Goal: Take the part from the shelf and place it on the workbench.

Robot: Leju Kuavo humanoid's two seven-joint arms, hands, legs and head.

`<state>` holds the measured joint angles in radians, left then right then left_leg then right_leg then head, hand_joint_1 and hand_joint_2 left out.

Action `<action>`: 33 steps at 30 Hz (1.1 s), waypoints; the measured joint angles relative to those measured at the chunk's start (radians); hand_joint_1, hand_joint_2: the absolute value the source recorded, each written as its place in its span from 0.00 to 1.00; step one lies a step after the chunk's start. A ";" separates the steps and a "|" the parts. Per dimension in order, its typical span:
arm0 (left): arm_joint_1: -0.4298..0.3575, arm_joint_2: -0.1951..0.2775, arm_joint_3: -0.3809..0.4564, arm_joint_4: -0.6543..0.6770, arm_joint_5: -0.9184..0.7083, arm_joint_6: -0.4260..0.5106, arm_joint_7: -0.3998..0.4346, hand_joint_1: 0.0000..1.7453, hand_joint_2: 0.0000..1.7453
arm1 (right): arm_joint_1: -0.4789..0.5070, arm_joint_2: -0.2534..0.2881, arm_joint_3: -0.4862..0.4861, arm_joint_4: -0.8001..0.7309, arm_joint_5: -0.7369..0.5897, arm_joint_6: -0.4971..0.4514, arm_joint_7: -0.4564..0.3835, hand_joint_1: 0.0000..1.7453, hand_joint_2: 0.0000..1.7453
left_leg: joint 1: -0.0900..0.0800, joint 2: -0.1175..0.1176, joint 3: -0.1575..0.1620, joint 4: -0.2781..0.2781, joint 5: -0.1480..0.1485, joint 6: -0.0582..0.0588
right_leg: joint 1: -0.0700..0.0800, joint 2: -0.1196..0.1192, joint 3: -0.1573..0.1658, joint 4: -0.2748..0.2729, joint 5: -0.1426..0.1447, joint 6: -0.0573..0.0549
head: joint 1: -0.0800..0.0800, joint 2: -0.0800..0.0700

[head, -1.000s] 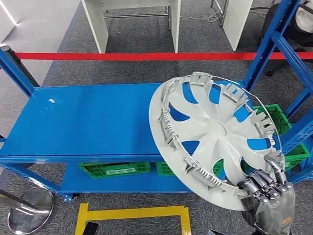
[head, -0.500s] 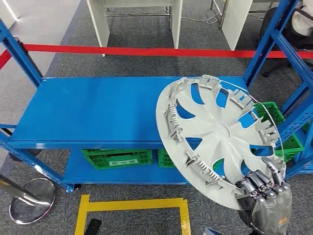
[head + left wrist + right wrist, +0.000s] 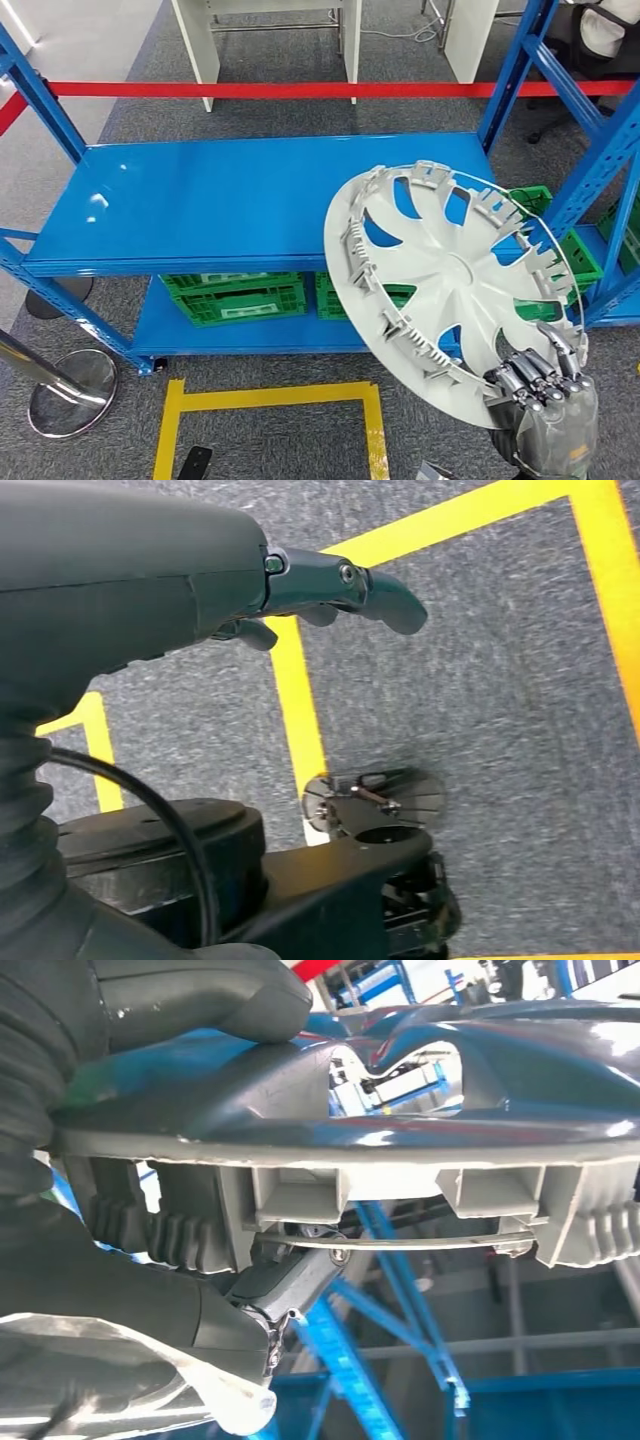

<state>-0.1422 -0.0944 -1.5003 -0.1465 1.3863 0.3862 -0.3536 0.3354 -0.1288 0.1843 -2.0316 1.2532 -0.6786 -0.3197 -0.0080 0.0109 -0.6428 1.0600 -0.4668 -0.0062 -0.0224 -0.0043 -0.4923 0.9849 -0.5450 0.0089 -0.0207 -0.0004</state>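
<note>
Item one: the part, a pale grey wheel cover (image 3: 445, 275), spoked, with clips and a wire ring round its inner rim. We hold it tilted, inner face toward the head camera, in front of the right end of the shelf and clear of the shelf's top board. Our right hand (image 3: 545, 395) grips it at its lower rim, fingers (image 3: 528, 372) curled over the edge. In the right wrist view the same rim (image 3: 362, 1150) passes between the thick grey thumb (image 3: 219, 995) on one face and the darker fingers (image 3: 290, 1280) on the clip side.

Item two: our left hand (image 3: 226, 580), seen from its wrist camera, hangs over grey carpet (image 3: 490, 680) marked with yellow tape (image 3: 298, 705). Its fingers (image 3: 377, 585) lie together and slightly curled, with nothing between them.

Item three: the blue shelf (image 3: 226, 195), metal, with a bare glossy top board and blue uprights (image 3: 38, 90) at its ends. On the lower board stand green crates (image 3: 238, 298), side by side; further green crates (image 3: 581, 255) show behind the part on the right.

Item four: floor fittings. A yellow tape rectangle (image 3: 272, 405) lies on the carpet in front of the shelf. A red barrier tape (image 3: 226, 89) runs behind the shelf. A round chrome stanchion base (image 3: 72, 393) stands at the left. White table legs (image 3: 200, 45) stand beyond the red tape.
</note>
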 joint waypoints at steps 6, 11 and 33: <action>0.001 0.003 0.001 0.000 0.010 0.000 0.000 0.00 1.00 | 0.001 0.000 0.000 0.004 0.000 0.000 0.004 1.00 1.00 | 0.007 -0.003 0.007 0.211 -0.116 -0.014 | 0.001 -0.001 -0.075 0.013 0.062 -0.007 | -0.002 0.000; -0.002 0.007 0.014 0.000 0.024 0.000 -0.002 0.00 1.00 | -0.001 0.000 0.000 0.005 -0.004 0.000 0.014 1.00 1.00 | 0.001 -0.014 0.188 -0.072 -0.080 0.009 | 0.003 -0.001 -0.119 0.027 0.099 0.013 | -0.001 0.000; 0.006 0.024 0.027 0.000 0.050 -0.025 0.009 0.00 1.00 | -0.011 -0.079 0.033 0.039 -0.024 0.000 0.079 1.00 1.00 | 0.005 -0.008 -0.050 0.133 -0.096 -0.014 | 0.004 -0.026 0.014 -0.017 -0.003 -0.013 | 0.000 0.000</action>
<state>-0.1366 -0.0704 -1.4732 -0.1461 1.4361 0.3610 -0.3449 0.3241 -0.2074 0.2170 -1.9931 1.2294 -0.6786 -0.2402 -0.0028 0.0027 -0.6930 1.1927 -0.5624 -0.0200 -0.0186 -0.0304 -0.4784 0.9675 -0.5482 -0.0042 -0.0205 -0.0004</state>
